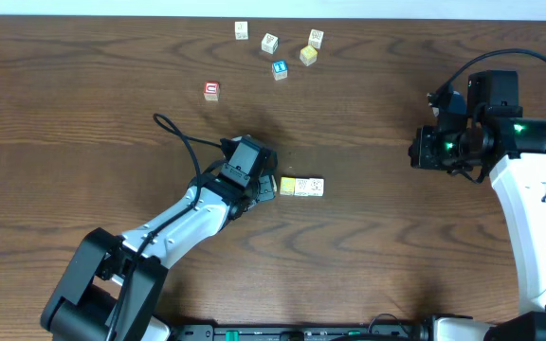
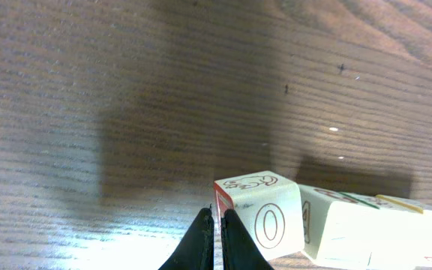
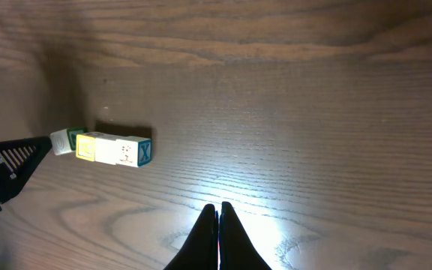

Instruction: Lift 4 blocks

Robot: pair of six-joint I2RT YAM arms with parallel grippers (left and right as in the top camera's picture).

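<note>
At the middle of the bench (image 1: pixel 396 256), the four blocks (image 1: pixel 301 187) lie in a row, three of them touching. The left gripper (image 2: pixel 217 225), fingers together, sits just beside one end; the right gripper (image 3: pixel 217 214) (also closed) hangs well apart. Next, I judge, it must reach the far end so both can squeeze and lift.

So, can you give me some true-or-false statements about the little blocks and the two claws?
1. Both the left gripper and the right gripper are shut. True.
2. A row of blocks lies on the table right beside the left gripper. True.
3. The right gripper holds a block. False: it is shut on nothing, away from the row.
4. The red-faced block sits on top of the row. False: it lies alone on the table, apart from the row.
</note>
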